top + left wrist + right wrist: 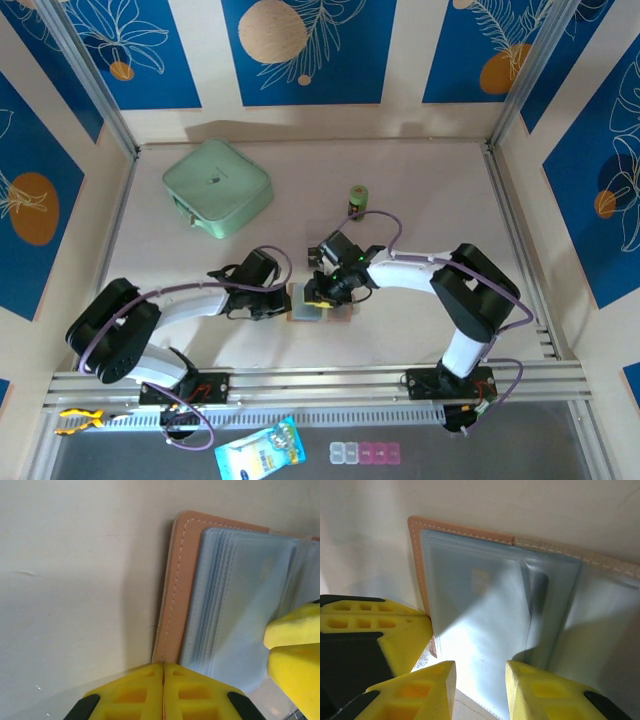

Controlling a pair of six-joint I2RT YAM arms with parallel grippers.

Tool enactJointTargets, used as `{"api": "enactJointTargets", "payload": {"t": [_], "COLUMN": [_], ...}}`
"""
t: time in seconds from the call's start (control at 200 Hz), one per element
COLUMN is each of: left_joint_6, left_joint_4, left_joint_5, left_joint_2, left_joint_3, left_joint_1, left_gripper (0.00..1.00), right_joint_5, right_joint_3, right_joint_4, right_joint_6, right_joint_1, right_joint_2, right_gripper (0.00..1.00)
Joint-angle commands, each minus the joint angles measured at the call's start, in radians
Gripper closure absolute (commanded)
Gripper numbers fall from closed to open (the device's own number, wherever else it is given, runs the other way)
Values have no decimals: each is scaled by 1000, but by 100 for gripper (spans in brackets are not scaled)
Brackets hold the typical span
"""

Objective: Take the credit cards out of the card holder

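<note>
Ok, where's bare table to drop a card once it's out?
Bare table lies between the small green container and the right rail, and on the near side of the mint-green case, up to the left arm. Crowded in the middle: left gripper and right gripper meet over the card holder.

Blue leaf-print wall panels [310,50] enclose a pale pink tabletop [420,180].

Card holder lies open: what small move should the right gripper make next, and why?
Probably close the right gripper on the clear sleeve's edge: its jaws stand open over it, and the shut left gripper sits at the card holder's corner.
</note>
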Motion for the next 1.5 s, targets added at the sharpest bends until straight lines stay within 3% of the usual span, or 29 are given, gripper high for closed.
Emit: {"api": "enactJointTargets", "payload": {"t": [0.0, 0.585, 0.84, 1.12, 1.496], "left_joint_6": [-11, 2, -54, -61, -79], "left_joint_4": [-32, -84, 17, 55, 81], "left_joint_5": [-4, -8, 56, 86, 104], "left_joint_2": [-7, -75, -91, -19, 103], "left_joint_3": [-22, 38, 57, 95, 141], "left_joint_1": [4, 4, 0, -16, -51], "left_gripper": [92, 91, 88, 76, 77], "right_joint_5": [37, 67, 35, 2, -35], "right_joint_3": [26, -3, -50, -101, -149], "right_joint_4": [-79, -107, -47, 23, 77], "right_joint_6": [-18, -34, -25, -12, -3], "right_joint_1": [10, 5, -10, -31, -59], "right_joint_2": [2, -21, -45, -67, -87], "right_gripper": [67, 67, 69, 73, 76]}}
